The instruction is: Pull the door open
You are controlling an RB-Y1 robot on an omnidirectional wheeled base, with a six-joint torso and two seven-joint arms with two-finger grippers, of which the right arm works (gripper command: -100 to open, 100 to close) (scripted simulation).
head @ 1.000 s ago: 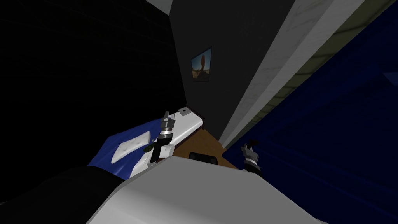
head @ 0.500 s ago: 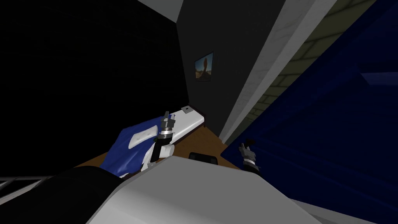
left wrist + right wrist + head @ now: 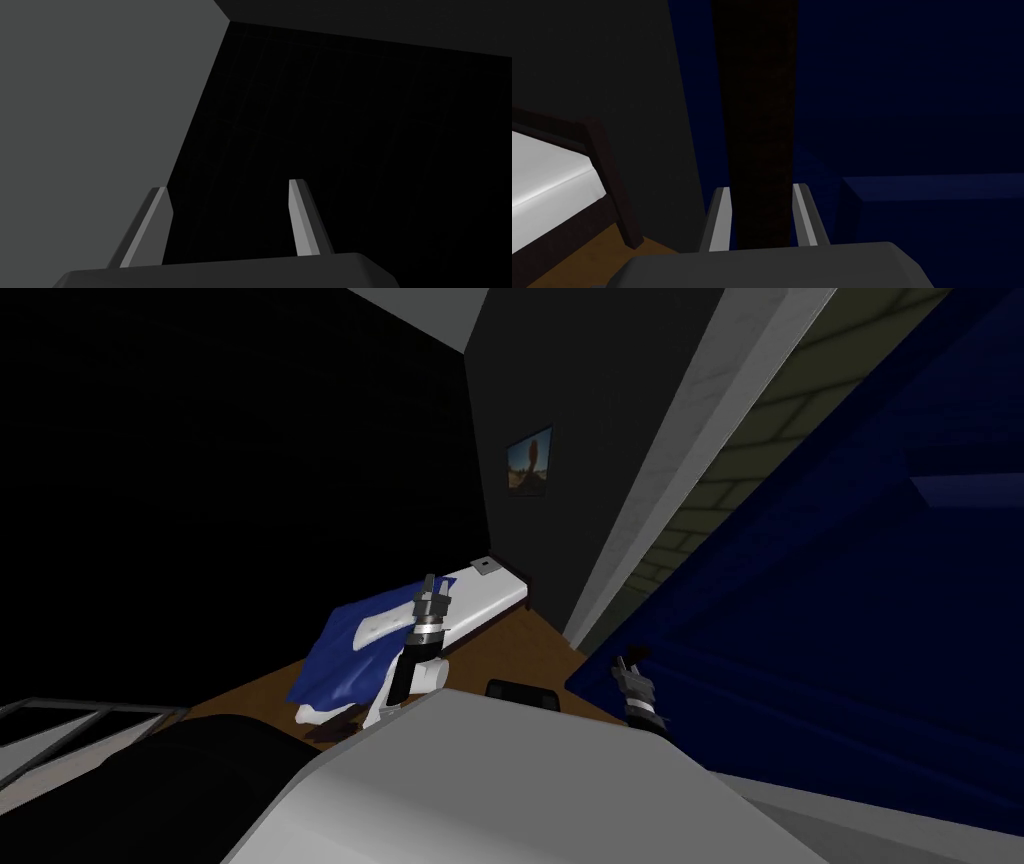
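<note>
although the left tool [image 3: 430, 585], at the middle left of the head view, stands open and grips nothing, raised over the bed [image 3: 490, 593], the work lies further right. just right of centre and low in that view, the right tool [image 3: 622, 664] is closed on a dark upright bar [image 3: 757, 100], and the right wrist view shows its two fingers pressing the bar's sides. i take that bar for the handle of the dark blue door [image 3: 850, 618], which covers the right side of the head view. between the pale jamb [image 3: 690, 438] and the door's edge an olive, brick-patterned strip [image 3: 745, 458] shows, so i judge the door to be partly open. the grasp is made, and the step in hand is the pull itself.

the next move, as i judge it, calls for a firm grip and a draw back toward the body along the door's arc. the wrist should turn with the bar so the fingers don't slip off. the bed lies near on the left, so room to back away looks tight.

counted left to right:
- one grey rail frame [image 3: 70, 728] at the lower left
- one bed with one blue blanket [image 3: 345, 663] and one white pillow [image 3: 380, 626]
- one open tool
- one framed picture [image 3: 530, 461] on the dark wall at the upper middle
- one jamb
- one closed tool
- one bar
- one door
</note>
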